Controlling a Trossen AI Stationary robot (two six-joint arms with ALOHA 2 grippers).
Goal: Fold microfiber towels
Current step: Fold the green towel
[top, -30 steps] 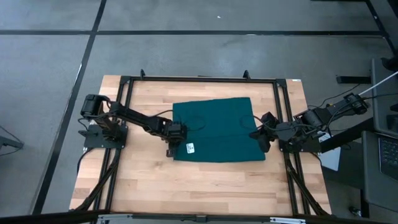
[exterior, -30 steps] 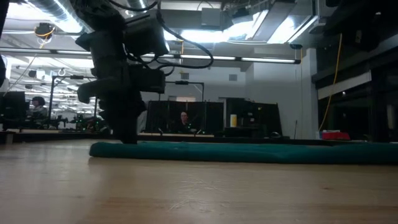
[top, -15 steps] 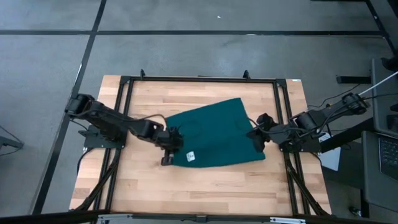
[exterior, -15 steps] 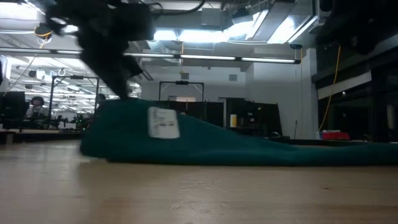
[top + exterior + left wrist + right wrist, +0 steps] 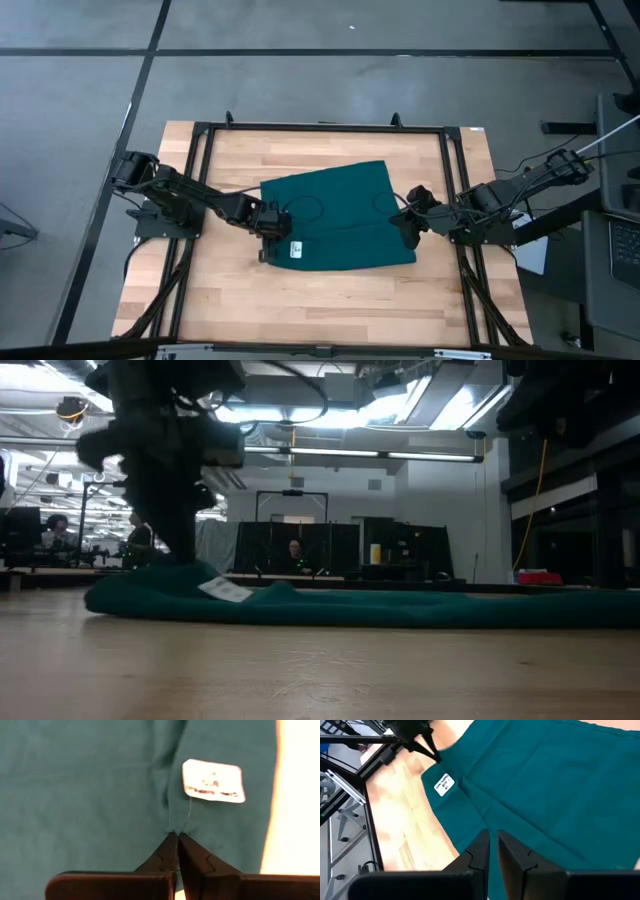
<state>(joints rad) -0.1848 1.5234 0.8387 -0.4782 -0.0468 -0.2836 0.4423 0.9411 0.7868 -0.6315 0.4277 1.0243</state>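
The dark teal towel (image 5: 340,215) lies spread on the wooden table, with its white label (image 5: 294,250) near the near left corner. The label also shows in the left wrist view (image 5: 213,781) and the low view (image 5: 225,590). My left gripper (image 5: 268,240) stands at the towel's near left corner, shut on the cloth. My right gripper (image 5: 405,228) is above the towel's right edge, holding nothing. My left gripper pinches a small pucker of cloth (image 5: 175,826) between its two fingertips, close beside the label at the towel's near left corner. The fingers point down from above. The towel's left end (image 5: 150,588) humps slightly around the pinch, and the rest lies on the table. My right gripper hangs over the towel's right edge (image 5: 492,827), its two nearly closed fingers slanting down from the table's right side. The cloth below it lies low on the table.
A black metal frame (image 5: 320,127) runs around the tabletop. Bare wood (image 5: 330,300) lies between the towel and the table's near edge, and more (image 5: 225,160) shows at the far left.
My left gripper lifted the towel's near left corner, carried it toward the table's left edge and lowered it again, still holding it. My right gripper went left above the right edge. The whole towel has slid toward the table's left and lies mostly flat again.
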